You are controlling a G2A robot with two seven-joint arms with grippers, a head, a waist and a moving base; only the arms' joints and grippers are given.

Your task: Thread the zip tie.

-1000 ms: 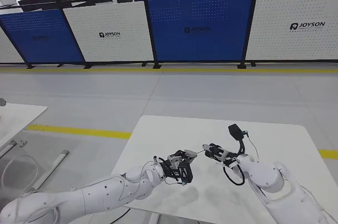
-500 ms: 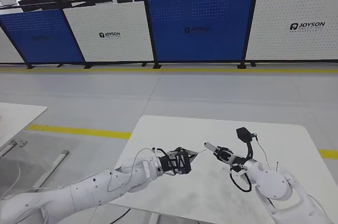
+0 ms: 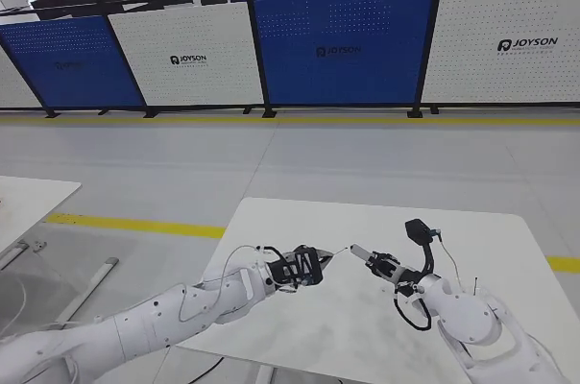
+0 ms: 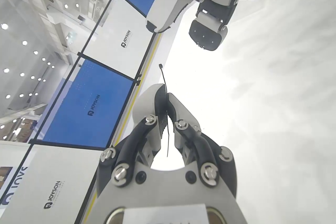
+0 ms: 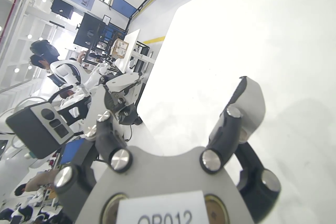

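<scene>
A thin black zip tie [image 4: 167,128] is pinched between the pads of my left gripper [image 4: 167,93], which is shut on it. Its small head [image 4: 160,66] sticks out past the fingertips and its tail hangs back between the fingers. From above, the left gripper [image 3: 312,262] hovers over the white table [image 3: 463,230], and the tie [image 3: 336,252] points at my right gripper [image 3: 359,253] a short gap away. The right gripper [image 5: 181,101] stands open with nothing between its fingers. One of its finger pads [image 4: 207,37] faces the tie's head.
The table's left edge [image 3: 223,250] runs close under the left arm. A second white table [image 3: 21,206] stands apart at the far left. Blue and white panels [image 3: 343,53] line the back of the room.
The left gripper has lifted and turned, bringing the tie's end closer to the right gripper. The right arm shifted a little to the right a second ago and has held still since.
</scene>
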